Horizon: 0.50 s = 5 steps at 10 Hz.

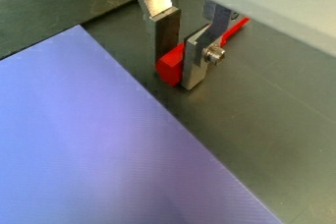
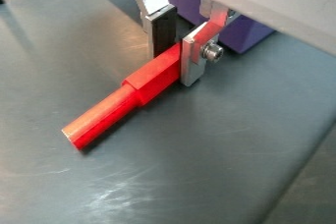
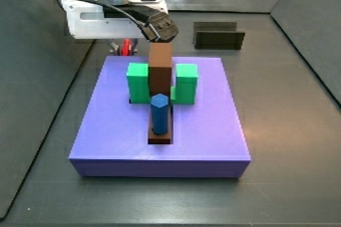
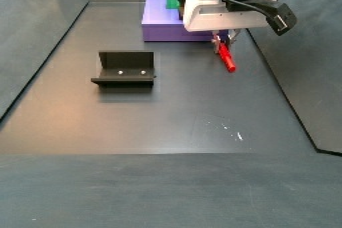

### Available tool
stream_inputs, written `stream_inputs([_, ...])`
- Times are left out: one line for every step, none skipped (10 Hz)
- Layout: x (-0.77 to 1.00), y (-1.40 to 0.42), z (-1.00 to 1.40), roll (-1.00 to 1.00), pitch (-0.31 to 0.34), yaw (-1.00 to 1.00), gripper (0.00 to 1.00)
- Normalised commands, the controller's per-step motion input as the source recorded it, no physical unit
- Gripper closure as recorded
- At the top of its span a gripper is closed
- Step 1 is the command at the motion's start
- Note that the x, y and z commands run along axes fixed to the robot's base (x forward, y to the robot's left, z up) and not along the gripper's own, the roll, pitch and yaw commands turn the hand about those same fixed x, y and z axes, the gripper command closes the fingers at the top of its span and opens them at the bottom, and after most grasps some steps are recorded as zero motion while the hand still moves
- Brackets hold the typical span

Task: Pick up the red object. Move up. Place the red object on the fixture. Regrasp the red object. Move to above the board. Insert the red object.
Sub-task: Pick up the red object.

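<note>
Low beside the flat lavender board (image 1: pixel 92 140), the hand (image 2: pixel 178 53) clasps the stepped red object (image 2: pixel 121 103).

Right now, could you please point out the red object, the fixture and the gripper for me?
red object (image 2: pixel 112 112), a wrist view, mid-shaft.
fixture (image 4: pixel 123 69), a side view, its recessed top.
gripper (image 2: pixel 180 56), a wrist view, midway between the fingertips, closed on the red object.
</note>
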Motion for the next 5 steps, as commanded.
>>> stream_inputs([0.00,0.00,0.00,0.00,0.000,0.00,1.00])
stream_inputs([0.00,0.00,0.00,0.00,0.000,0.00,1.00])
stream_inputs([0.00,0.00,0.00,0.00,0.000,0.00,1.00])
stream_inputs([0.00,0.00,0.00,0.00,0.000,0.00,1.00])
stream_inputs([0.00,0.00,0.00,0.00,0.000,0.00,1.00])
